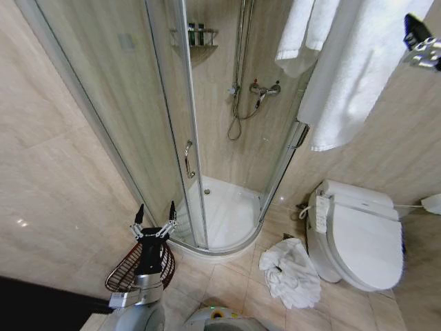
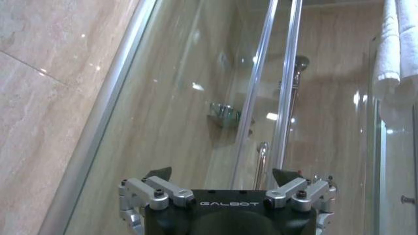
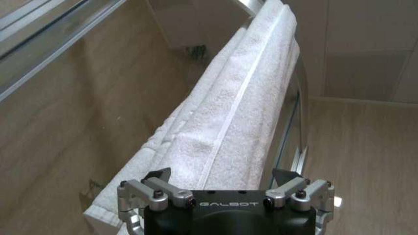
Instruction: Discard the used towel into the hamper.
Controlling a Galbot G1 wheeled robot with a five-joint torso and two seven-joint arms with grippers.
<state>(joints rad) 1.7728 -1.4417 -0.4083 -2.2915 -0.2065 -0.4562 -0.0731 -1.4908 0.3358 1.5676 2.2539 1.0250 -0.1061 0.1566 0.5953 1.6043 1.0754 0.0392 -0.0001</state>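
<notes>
Two grippers up, both w/ fingers spread apart and nothing between them. Far left of the head view is plain beige wall tile, then the left gripper (image 1: 156,212) sits low, pointing up, right over the hamper (image 1: 124,272), a dark reddish-brown wire basket on the floor by the curved shower enclosure (image 1: 165,131). Left wrist cam has the same gripper (image 2: 222,175) facing the glass door and its chrome handle (image 2: 261,164).

Mid frame, inside the shower, are the mixer tap (image 1: 265,89) and hose. On the floor tiles just in front of the shower tray lies a crumpled white towel (image 1: 293,272), touching the toilet (image 1: 358,234) base on its right, well apart from the hamper.

Up top, white towels hang over the top rail of the shower enclosure. Right gripper (image 1: 422,43) is high at the far right edge, beside that big towel. Right wrist cam shows the gripper (image 3: 222,175) beside a hanging towel (image 3: 235,112), not touching afaict.
</notes>
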